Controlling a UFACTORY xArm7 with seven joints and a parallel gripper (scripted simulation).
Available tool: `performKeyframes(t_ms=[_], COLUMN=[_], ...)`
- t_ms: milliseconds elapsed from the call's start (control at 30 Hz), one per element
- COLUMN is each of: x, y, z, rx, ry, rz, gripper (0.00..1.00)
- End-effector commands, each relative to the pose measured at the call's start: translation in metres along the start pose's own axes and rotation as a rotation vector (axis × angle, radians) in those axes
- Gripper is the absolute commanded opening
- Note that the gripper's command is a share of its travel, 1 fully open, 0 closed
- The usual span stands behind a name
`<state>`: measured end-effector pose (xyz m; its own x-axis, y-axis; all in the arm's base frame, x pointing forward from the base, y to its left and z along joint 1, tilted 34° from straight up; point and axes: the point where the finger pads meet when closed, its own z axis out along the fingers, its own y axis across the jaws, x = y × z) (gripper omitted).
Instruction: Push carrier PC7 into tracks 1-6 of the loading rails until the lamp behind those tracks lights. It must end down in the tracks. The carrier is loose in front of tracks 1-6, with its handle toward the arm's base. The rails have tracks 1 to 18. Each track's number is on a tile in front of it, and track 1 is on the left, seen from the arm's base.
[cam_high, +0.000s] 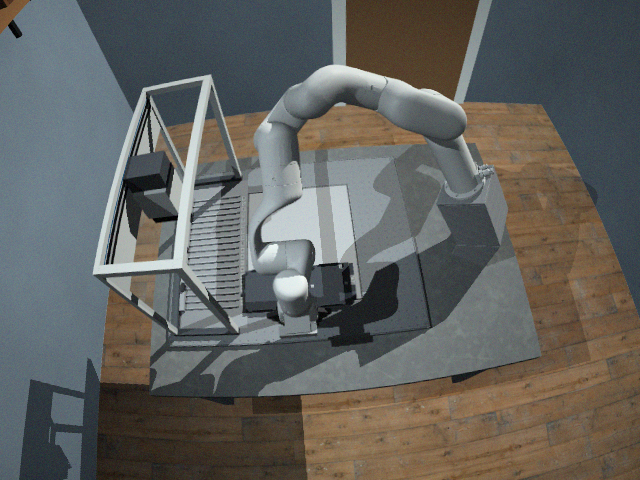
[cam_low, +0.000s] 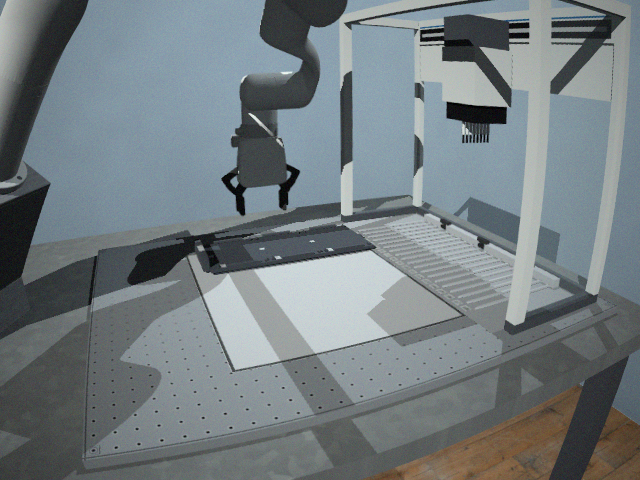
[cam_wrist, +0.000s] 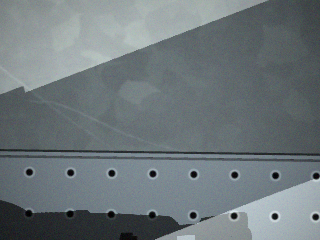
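Carrier PC7 (cam_high: 259, 293) (cam_low: 305, 244), a long dark flat tray, lies in front of the low-numbered end of the loading rails (cam_high: 216, 248) (cam_low: 441, 251). Its front end is at the near edge of the rails, and its handle end (cam_low: 207, 255) points toward the arm's base. My gripper (cam_low: 262, 209) is open and empty, high above the plate. In the top view it covers the middle of the carrier. The wrist view does not show the fingers; only small unclear bits show at its bottom edge. I see no lit lamp, and the tile numbers are too small to read.
A white frame (cam_high: 187, 206) (cam_low: 535, 155) stands over the rails. A dark and white head (cam_high: 148, 170) (cam_low: 475, 77) with thin pins hangs inside it. A white sheet (cam_high: 330, 206) (cam_low: 310, 304) lies beside the carrier on the perforated plate (cam_low: 170, 392) (cam_wrist: 90, 192).
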<state>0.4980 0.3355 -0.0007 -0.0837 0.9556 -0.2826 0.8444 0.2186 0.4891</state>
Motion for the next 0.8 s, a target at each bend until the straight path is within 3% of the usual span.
performKeyframes(t_ms=[0,300,767], x=[0.002,0.002,0.002], y=[0.001,0.001,0.001], z=[0.006,0.021,0.024], rx=[-0.002,-0.002,-0.002], ry=[0.003,0.003,0.003], rz=[0.0,0.0,0.0], gripper=[1.0,1.0,1.0])
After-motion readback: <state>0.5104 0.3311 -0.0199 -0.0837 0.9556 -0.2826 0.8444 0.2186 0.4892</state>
